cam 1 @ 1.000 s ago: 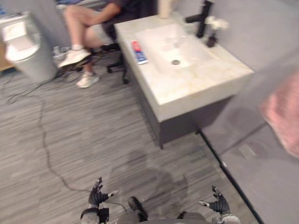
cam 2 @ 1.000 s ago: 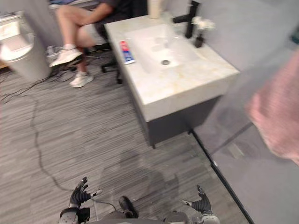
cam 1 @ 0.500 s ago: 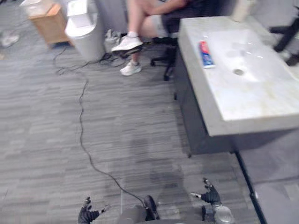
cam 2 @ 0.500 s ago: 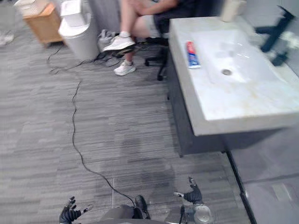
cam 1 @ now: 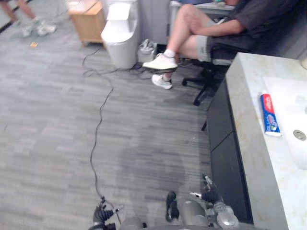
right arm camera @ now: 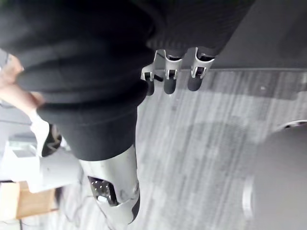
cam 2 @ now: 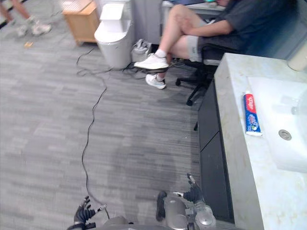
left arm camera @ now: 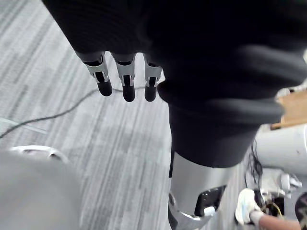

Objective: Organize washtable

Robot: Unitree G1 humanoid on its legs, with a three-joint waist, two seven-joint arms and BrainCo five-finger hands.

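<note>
The pale marble washtable (cam 1: 249, 143) stands at the right, with a white basin (cam 2: 280, 122) sunk into it. A red and blue toothpaste tube (cam 1: 269, 114) lies on the counter beside the basin's left rim. My left hand (cam 1: 101, 215) hangs low over the floor at the bottom left, fingers relaxed and holding nothing. My right hand (cam 1: 209, 194) hangs low beside the dark cabinet front (cam 1: 224, 148), also relaxed and empty. In the wrist views the left fingers (left arm camera: 125, 82) and right fingers (right arm camera: 171, 73) point nearly level over bare floor.
A person sits on a wheeled chair (cam 1: 206, 86) beyond the washtable's far end, with a foot (cam 1: 160, 62) stretched out. A white toilet (cam 1: 120, 33) and a wooden box (cam 1: 86, 17) stand at the back. A cable (cam 1: 98, 129) trails across the grey floor.
The camera has swung further left, so the washtable now sits at the right edge. Both hands still hang low and empty.
</note>
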